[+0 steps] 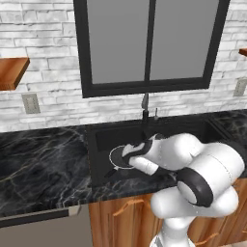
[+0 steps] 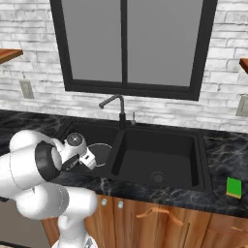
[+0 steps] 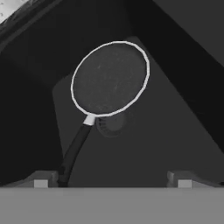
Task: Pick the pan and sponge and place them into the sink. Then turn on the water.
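We see the pan (image 3: 109, 78) lying flat in the left basin of the sink (image 2: 160, 181), its handle pointing toward 7 o'clock in the hand view. The gripper (image 3: 111, 179) hovers above it, fingers spread wide and empty. The sponge (image 2: 234, 188) rests on the counter (image 1: 43, 159) at the sink's 3 o'clock.

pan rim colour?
Thin whitish rim on the dark-grey pan; clearest in the hand view.

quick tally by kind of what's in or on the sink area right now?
Pans: 1, the pan lying in the left basin of the sink
Sponges: 1, the sponge on the counter right of the sink
Faucets: 1, the faucet
Basins: 2
Total: 5
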{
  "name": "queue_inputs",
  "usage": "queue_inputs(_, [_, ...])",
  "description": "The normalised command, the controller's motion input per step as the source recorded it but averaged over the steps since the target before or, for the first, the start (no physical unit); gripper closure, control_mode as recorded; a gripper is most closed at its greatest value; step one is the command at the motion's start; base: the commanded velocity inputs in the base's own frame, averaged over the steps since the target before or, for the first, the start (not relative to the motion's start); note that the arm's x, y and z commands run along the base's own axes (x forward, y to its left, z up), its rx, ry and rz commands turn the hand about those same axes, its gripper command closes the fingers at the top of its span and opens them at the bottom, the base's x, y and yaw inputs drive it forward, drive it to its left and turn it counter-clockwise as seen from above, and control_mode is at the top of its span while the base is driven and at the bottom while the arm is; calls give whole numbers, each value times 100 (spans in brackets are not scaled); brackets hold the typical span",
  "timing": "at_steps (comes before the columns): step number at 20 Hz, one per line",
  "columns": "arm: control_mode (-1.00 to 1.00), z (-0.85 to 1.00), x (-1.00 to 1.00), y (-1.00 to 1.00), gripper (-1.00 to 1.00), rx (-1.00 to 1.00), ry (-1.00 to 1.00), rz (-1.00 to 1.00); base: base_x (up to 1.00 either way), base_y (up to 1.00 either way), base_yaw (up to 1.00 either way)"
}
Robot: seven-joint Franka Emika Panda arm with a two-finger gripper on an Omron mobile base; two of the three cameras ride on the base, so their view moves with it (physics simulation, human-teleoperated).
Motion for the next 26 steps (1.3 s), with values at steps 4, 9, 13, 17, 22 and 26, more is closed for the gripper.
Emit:
queue_inputs(4, [-100, 100, -2, -69, -100, -14, 10, 0, 0, 0, 0])
queue_inputs(9, [-100, 100, -4, -62, -100, -3, 25, 0, 0, 0, 0])
queue_inputs(13, [-100, 96, -25, -74, -100, -2, 29, -2, 0, 0, 0])
queue_inputs(17, [-100, 54, -65, -100, -100, 0, 20, -3, 0, 0, 0])
queue_inputs(22, [-100, 8, -54, -100, -100, -1, 6, -1, 0, 0, 0])
queue_inputs(26, [-100, -16, -10, -100, -100, -6, 2, 0, 0, 0, 0])
